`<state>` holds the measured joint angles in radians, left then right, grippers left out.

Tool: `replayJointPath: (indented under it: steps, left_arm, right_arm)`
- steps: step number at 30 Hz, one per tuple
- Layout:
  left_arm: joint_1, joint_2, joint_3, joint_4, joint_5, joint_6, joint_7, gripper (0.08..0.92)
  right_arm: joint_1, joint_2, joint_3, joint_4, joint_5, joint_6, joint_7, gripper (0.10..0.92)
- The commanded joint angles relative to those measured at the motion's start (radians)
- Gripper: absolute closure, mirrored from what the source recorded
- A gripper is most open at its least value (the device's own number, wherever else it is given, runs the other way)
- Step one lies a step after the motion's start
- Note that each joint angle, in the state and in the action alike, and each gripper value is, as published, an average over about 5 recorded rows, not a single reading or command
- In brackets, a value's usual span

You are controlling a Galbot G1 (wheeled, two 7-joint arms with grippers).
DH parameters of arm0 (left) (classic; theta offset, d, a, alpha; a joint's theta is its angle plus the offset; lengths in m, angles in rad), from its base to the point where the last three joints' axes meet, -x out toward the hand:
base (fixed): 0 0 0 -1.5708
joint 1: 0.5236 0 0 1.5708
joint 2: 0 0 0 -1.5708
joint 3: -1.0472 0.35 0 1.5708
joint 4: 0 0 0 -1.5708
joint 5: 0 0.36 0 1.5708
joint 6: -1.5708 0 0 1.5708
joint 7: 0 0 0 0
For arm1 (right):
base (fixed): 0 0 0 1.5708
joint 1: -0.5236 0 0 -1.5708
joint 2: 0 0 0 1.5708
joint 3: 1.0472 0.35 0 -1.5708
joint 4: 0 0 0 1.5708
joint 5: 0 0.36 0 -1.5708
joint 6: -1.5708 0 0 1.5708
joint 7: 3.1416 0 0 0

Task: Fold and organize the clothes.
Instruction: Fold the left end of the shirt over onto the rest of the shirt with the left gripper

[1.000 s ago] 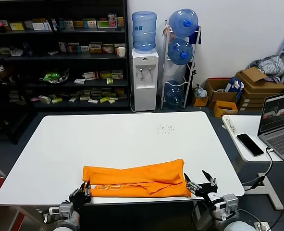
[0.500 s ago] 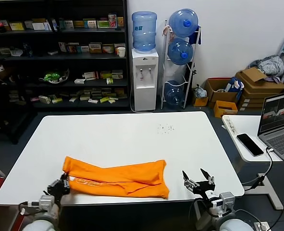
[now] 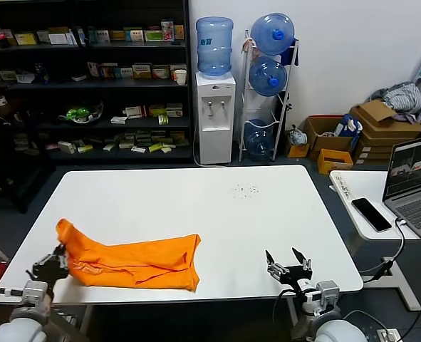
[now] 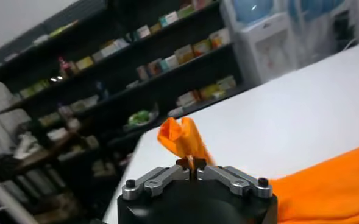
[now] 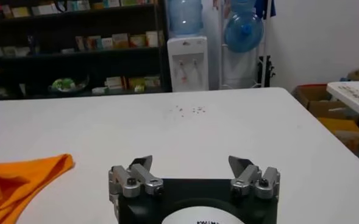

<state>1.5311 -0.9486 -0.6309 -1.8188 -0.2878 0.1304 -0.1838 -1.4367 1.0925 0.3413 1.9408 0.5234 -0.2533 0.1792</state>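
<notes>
The orange T-shirt (image 3: 132, 258) lies folded into a long band on the near left part of the white table (image 3: 196, 206). My left gripper (image 3: 53, 262) is shut on the T-shirt's left end at the table's near left corner; in the left wrist view a pinch of orange cloth (image 4: 182, 141) rises from between its closed fingertips (image 4: 192, 165). My right gripper (image 3: 288, 267) is open and empty at the near right edge, well right of the shirt. In the right wrist view its gripper (image 5: 193, 165) points over bare table, and the T-shirt's end (image 5: 21, 179) shows off to one side.
A side table at the right holds a laptop (image 3: 413, 178) and a phone (image 3: 370, 213). Behind the table stand a water dispenser (image 3: 214, 107), a bottle rack (image 3: 269, 78) and dark shelves (image 3: 89, 85). Cardboard boxes (image 3: 381, 128) with a grey cloth heap sit at the far right.
My left gripper has dragged the T-shirt leftward along the near edge by its left end. My right gripper stays open near the right edge.
</notes>
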Motion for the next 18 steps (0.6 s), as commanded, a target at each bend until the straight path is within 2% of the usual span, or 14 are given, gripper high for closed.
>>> replayJointPath:
  steps: [1, 8, 18]
  left_arm:
    - [0.022, -0.140, 0.315, -0.248, -0.216, 0.012, 0.003, 0.876]
    - [-0.053, -0.196, 0.442, -0.224, -0.187, 0.029, -0.024, 0.876]
    - [-0.148, -0.281, 0.490, -0.128, -0.116, 0.041, -0.052, 0.876]
  right_arm:
    - [0.003, 0.017, 0.004, -0.004, -0.001, -0.006, 0.012, 0.203]
    - [-0.013, 0.029, 0.017, 0.004, 0.000, -0.009, 0.016, 0.203]
    - [-0.011, 0.038, 0.011, 0.003, 0.002, -0.011, 0.017, 0.203]
